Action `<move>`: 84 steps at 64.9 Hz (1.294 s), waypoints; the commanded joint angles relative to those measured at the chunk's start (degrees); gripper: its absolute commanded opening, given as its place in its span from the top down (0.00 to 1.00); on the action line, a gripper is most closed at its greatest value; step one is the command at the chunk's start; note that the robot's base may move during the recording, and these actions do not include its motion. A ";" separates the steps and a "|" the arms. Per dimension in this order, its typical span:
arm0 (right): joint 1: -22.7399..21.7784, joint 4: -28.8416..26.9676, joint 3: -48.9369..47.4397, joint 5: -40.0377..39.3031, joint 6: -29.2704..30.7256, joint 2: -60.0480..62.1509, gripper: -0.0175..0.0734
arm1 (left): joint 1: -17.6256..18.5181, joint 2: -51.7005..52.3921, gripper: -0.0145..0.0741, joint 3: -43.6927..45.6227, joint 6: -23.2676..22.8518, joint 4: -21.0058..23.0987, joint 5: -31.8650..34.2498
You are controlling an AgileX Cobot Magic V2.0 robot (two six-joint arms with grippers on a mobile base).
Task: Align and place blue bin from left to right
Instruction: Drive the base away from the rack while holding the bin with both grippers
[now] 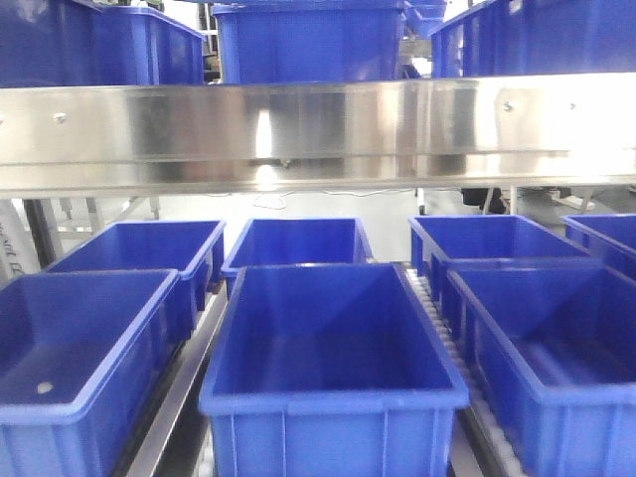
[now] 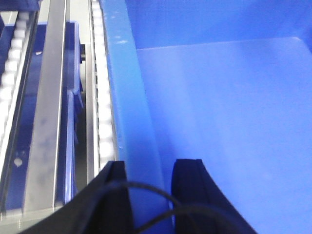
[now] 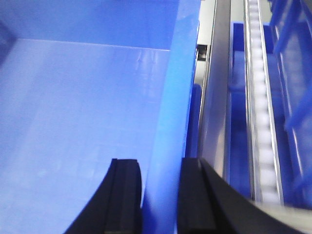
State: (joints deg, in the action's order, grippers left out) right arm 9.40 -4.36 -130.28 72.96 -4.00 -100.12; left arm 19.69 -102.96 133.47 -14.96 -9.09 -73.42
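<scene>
We see the left claw (image 2: 152, 163) closed on the left rim of the blue bin (image 2: 219, 97), one black finger (image 2: 116, 195) outside the wall and the other inside, the rim filling the gap between them. The right claw (image 3: 157, 161) grips the opposite rim of the blue bin (image 3: 73, 97) the same way, its fingers (image 3: 126, 195) pressed against both sides of the wall. The bin holds nothing that we can see; its pale blue floor and far wall fill most of both wrist views.

Just beside the bin's left rim runs a roller track (image 2: 102, 97), then a metal rail (image 2: 48, 97). On the right side we find another rail (image 3: 214, 97) and a second line of rollers (image 3: 261, 97).

From the front we see two rows of blue crates (image 1: 139, 253) on the lower rack, with a middle crate (image 1: 333, 348) nearest the camera. A shiny steel beam (image 1: 318, 129) crosses above them, and more crates (image 1: 308, 45) stand on top of it. Neither claw shows in this view, so we cannot tell which crate there is the held one
</scene>
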 commanded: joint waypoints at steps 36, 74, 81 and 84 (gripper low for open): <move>-0.09 0.71 -1.05 -4.45 1.95 0.83 0.88 | -0.08 0.95 0.96 0.93 0.96 -0.54 4.82; -0.09 0.71 -1.05 -4.45 1.95 0.83 0.88 | -0.08 0.95 0.96 0.93 0.96 -0.54 4.82; -0.09 0.71 -1.05 -4.45 1.95 0.83 0.88 | -0.08 0.95 0.96 0.93 0.96 -0.54 4.82; -0.09 0.71 -1.05 -4.45 1.95 0.83 0.88 | -0.08 0.95 0.96 0.93 0.96 -0.54 4.82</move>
State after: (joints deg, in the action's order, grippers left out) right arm 9.43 -4.36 -130.28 72.86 -4.00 -100.12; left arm 19.69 -103.05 133.47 -14.96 -9.09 -73.42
